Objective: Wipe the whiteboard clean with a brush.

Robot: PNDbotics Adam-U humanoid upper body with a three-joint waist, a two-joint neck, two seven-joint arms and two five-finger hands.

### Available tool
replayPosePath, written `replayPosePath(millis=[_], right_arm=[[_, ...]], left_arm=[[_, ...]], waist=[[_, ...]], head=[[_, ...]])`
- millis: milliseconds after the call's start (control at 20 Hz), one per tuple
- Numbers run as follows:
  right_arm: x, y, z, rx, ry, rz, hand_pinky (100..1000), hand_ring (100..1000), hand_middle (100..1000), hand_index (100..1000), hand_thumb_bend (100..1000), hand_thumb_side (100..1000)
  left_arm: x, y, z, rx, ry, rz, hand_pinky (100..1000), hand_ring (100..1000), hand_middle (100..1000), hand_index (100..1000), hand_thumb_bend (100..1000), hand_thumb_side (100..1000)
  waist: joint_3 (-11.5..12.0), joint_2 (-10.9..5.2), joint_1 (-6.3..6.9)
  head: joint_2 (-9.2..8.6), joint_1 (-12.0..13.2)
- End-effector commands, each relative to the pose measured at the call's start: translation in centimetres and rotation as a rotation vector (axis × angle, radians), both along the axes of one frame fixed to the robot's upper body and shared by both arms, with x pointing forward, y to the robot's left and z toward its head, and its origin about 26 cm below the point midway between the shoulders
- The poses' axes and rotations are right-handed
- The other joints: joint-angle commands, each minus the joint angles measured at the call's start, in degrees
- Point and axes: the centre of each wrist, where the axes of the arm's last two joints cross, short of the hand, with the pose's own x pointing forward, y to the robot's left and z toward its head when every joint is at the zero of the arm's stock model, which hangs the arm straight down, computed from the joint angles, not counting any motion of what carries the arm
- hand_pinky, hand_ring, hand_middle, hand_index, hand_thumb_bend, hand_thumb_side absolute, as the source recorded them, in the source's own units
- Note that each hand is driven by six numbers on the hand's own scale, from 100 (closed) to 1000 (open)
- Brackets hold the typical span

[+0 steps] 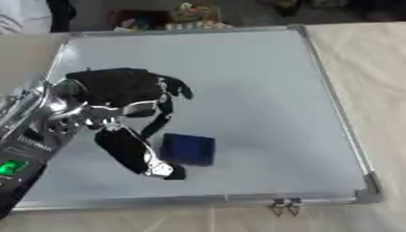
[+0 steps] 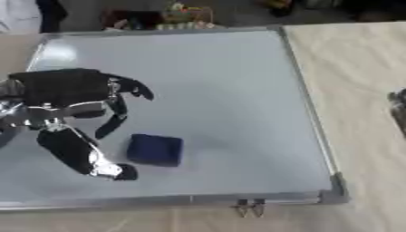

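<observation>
A white whiteboard (image 1: 253, 77) with a grey metal frame lies flat on the table and fills most of both views. On its lower middle rests a dark blue rectangular brush (image 1: 188, 148). My left hand (image 1: 119, 90) hovers just left of the brush, fingers spread and relaxed, the thumb (image 1: 133, 154) reaching down beside the brush's left edge. Nothing is held in it; whether the thumb touches the brush I cannot tell. A dark sliver of my right hand (image 2: 399, 108) shows at the right edge of the right eye view, over the table.
The beige-covered table (image 1: 373, 68) extends to the right of the board and along the near edge. Two small metal clips hang off the board's front frame. Cluttered coloured items (image 1: 171, 17) sit beyond the far edge.
</observation>
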Motion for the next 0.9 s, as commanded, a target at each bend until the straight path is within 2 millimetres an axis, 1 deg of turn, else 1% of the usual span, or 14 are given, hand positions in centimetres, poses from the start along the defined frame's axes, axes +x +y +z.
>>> replayPosePath(millis=[50,100,150,250,550,800,850,900], right_arm=[[-0.4,0.1,0.9,-0.015,-0.029,0.007,829,814,831,884,100,1000],[-0.4,0.1,0.9,-0.015,-0.029,0.008,829,814,831,884,100,1000],[-0.4,0.1,1.0,-0.015,-0.029,0.008,829,814,831,884,100,1000],[-0.4,0.1,1.0,-0.015,-0.03,0.009,829,814,831,884,100,1000],[-0.3,0.2,1.0,-0.011,-0.033,0.011,829,814,830,884,100,1000],[-0.3,0.2,1.0,-0.007,-0.032,0.011,829,814,830,884,100,1000],[-0.3,0.2,0.9,-0.007,-0.032,0.011,830,815,830,885,100,1000],[-0.3,0.2,0.9,-0.006,-0.032,0.011,830,815,830,885,100,1000]], left_arm=[[0.9,-0.2,-0.2,0.02,-0.041,-0.015,737,893,887,261,577,594],[1.3,-0.3,-0.6,0.027,-0.04,-0.019,737,893,887,261,577,594],[1.6,-0.3,-0.9,0.033,-0.038,-0.024,728,885,878,254,549,575],[2.5,-0.4,-1.6,0.044,-0.032,-0.03,727,885,878,254,547,574],[4.6,0.0,-3.1,0.053,-0.027,-0.054,706,863,852,232,501,538],[6.0,0.5,-4.1,0.068,-0.033,-0.064,705,862,852,231,496,535],[6.2,0.6,-4.3,0.069,-0.032,-0.062,688,847,834,225,436,523],[6.4,0.7,-4.5,0.068,-0.027,-0.055,685,844,830,225,436,524]], waist=[[-0.2,-0.92,-0.09],[-0.3,-0.87,-0.08],[-0.4,-0.79,-0.08],[-0.5,-0.68,-0.09],[-1.1,-0.24,-0.17],[-1.3,-0.03,-0.23],[-1.4,0.09,-0.26],[-1.6,0.22,-0.29]], head=[[-0.68,0.2],[-0.7,0.2],[-0.67,0.2],[-0.59,0.2],[-0.65,0.4],[-0.7,0.5],[-0.77,0.5],[-0.84,0.6]])
